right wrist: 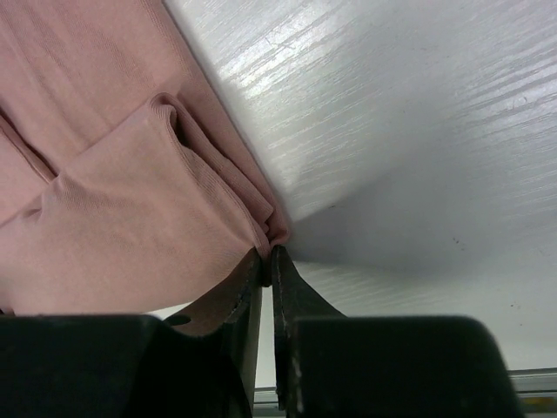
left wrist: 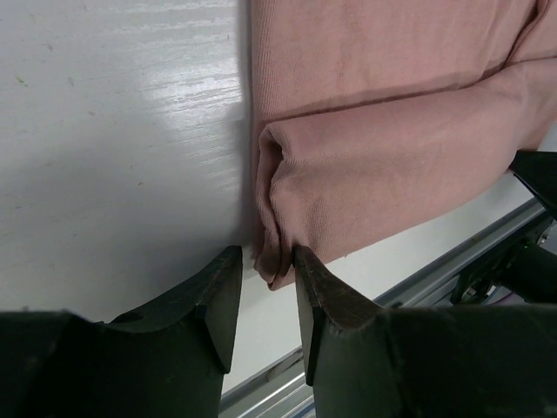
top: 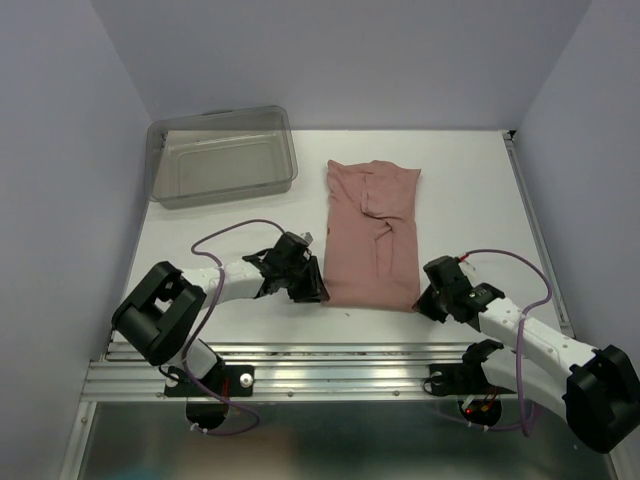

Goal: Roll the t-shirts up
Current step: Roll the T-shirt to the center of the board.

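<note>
At t-shirt point(top: 372, 235) near hem, roll grip is being set.
Right gripper point(right wrist: 268, 254) is pinching one corner; left gripper point(left wrist: 265, 257) is straddling the other, narrowly parted, needing closing next.

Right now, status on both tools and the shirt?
Left tool open, straddling t-shirt near-left corner. Right tool shut on near-right corner. Folded strip, not rolled yet. Bin far-left, clear of it.

One pink t-shirt point(top: 372, 235), one grey bin point(top: 222, 155) — two hands: left hand point(top: 318, 290), right hand point(top: 425, 300).
</note>
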Robot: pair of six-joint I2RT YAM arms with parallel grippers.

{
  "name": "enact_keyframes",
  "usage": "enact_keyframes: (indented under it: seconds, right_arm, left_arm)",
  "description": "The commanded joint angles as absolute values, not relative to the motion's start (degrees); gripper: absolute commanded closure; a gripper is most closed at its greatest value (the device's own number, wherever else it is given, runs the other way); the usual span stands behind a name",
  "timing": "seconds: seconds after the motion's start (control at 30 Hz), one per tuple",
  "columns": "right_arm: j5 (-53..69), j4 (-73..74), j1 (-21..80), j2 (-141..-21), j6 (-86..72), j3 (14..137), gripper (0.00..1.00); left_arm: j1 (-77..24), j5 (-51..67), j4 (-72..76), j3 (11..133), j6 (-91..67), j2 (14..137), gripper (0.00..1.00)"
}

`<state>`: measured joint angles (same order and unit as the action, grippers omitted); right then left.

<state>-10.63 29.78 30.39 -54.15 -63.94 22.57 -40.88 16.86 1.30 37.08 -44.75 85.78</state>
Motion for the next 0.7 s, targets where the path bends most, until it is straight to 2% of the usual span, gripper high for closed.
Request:
enact_keyframes:
  seconds: [0.0, 0.17, 0.37, 0.53, 0.67]
  right_arm:
    - [-11.8, 29.6, 30.4, -54.5, -64.5, 21.9, 0.91]
    - [-11.8, 29.5, 30.4, -54.2, -64.7, 21.9, 0.96]
    - [-11.5, 29.5, 30.4, -54.0, -64.9, 21.8, 0.96]
    - [-11.3, 29.5, 30.4, -54.0, -64.8, 22.0, 0.97]
    - [-11.2, 29.4, 30.4, -54.1, -64.6, 21.9, 0.96]
  left_arm:
    - [-41.3, 17.5, 2.5, 35.4, -45.9, 84.7, 0.59]
    - [-41.3, 17.4, 2.2, 34.7, -47.4, 81.6, 0.59]
    - [-41.3, 17.5, 2.2, 33.1, -51.1, 78.3, 0.54]
    - [-41.5, 16.1, 4.5, 29.7, -59.0, 74.2, 0.64]
    - [-41.7, 15.8, 8.1, 26.4, -63.9, 72.2, 0.63]
